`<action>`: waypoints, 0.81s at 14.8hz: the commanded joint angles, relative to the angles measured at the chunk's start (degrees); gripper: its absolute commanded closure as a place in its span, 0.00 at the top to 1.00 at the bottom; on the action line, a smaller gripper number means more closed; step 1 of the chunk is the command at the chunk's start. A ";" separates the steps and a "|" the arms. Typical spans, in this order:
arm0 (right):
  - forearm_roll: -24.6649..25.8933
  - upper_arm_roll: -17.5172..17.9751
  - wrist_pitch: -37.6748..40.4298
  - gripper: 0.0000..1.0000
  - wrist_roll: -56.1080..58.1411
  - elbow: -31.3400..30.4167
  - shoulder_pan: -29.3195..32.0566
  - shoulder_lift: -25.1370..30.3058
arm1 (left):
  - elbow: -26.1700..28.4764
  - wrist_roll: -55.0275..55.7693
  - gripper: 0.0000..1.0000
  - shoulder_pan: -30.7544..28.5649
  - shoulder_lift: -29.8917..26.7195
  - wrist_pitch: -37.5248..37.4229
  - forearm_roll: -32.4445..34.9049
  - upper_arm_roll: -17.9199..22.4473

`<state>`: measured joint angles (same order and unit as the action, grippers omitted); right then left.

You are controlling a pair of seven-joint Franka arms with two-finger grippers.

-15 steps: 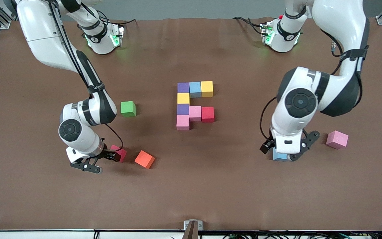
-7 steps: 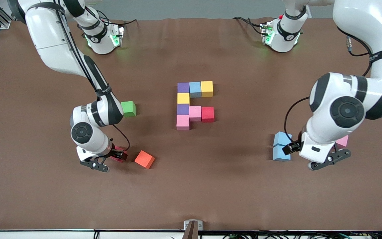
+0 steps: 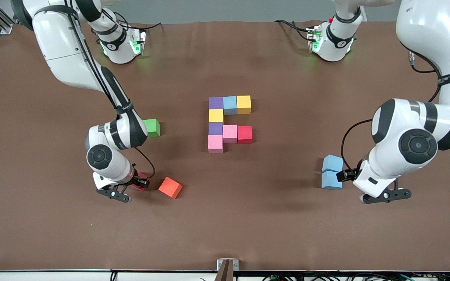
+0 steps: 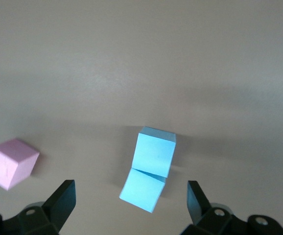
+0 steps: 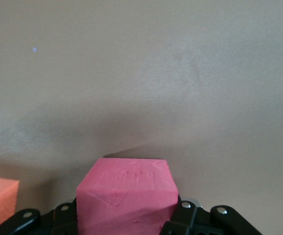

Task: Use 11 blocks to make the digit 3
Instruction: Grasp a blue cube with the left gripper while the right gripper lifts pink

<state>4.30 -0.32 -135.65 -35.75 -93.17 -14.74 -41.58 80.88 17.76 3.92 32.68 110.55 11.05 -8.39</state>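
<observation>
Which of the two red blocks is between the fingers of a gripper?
The red block beside the orange cube: the right gripper clamps it. The other red block sits in the figure.

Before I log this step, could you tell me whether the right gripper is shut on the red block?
Shut on it: the right gripper has its fingers against both sides of the red block.

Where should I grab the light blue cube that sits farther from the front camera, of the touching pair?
Come straight down on the farther light blue cube and pinch the two side faces that look toward the arms' ends of the table. Its nearer face is butted against the second blue cube, so no finger fits there. The left end effector is open beside the pair.
</observation>
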 commanded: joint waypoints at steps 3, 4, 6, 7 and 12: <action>0.09 1.54 12.40 0.00 -0.38 6.66 -3.01 1.94 | 6.63 -4.84 1.00 -2.34 2.66 9.20 -1.29 -0.84; -0.17 2.33 15.74 0.00 -0.29 8.68 -2.93 2.03 | 8.48 -4.58 1.00 -2.43 2.48 12.03 -1.90 -0.84; -0.26 4.26 19.36 0.00 -0.11 11.85 -2.84 2.20 | 8.94 -4.57 1.00 -2.69 3.35 13.28 -3.75 -0.75; -0.26 5.15 19.90 0.00 0.15 12.74 -2.93 2.20 | 8.77 -4.14 1.00 -3.04 4.49 13.37 -5.67 -0.84; 0.44 9.64 19.11 0.00 10.41 15.46 -4.76 1.41 | 8.77 -4.92 1.00 -3.57 7.13 15.48 -7.45 -0.66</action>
<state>4.32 8.02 -116.58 -29.70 -79.88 -18.72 -39.48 89.41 13.80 1.03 39.20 124.83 4.36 -8.76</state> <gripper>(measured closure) 0.396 0.000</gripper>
